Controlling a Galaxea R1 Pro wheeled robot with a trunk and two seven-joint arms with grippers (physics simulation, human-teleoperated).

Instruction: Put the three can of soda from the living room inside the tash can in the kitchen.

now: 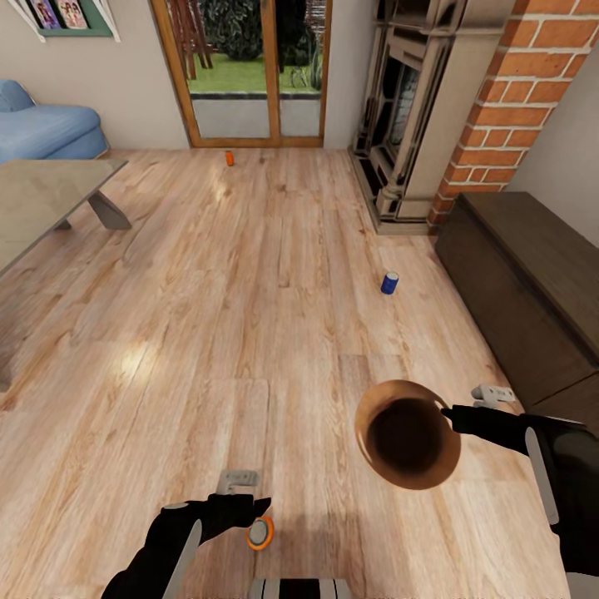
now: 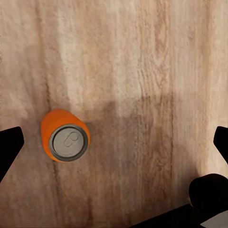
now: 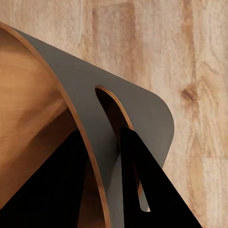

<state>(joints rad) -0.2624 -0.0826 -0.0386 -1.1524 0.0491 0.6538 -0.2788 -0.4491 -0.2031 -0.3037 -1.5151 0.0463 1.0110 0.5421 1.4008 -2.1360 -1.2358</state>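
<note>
2 black arms [image 1: 179, 537], pale grey wrist brackets [image 1: 239, 478].

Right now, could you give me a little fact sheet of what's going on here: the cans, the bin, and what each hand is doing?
room: living room, wood floor
near orange can: upright on the floor, beside the left gripper
left gripper: open over that can, not touching it
blue can: on the floor by the fireplace
far orange can: on the floor near the glass door
bin: held by its rim in the right gripper
</note>
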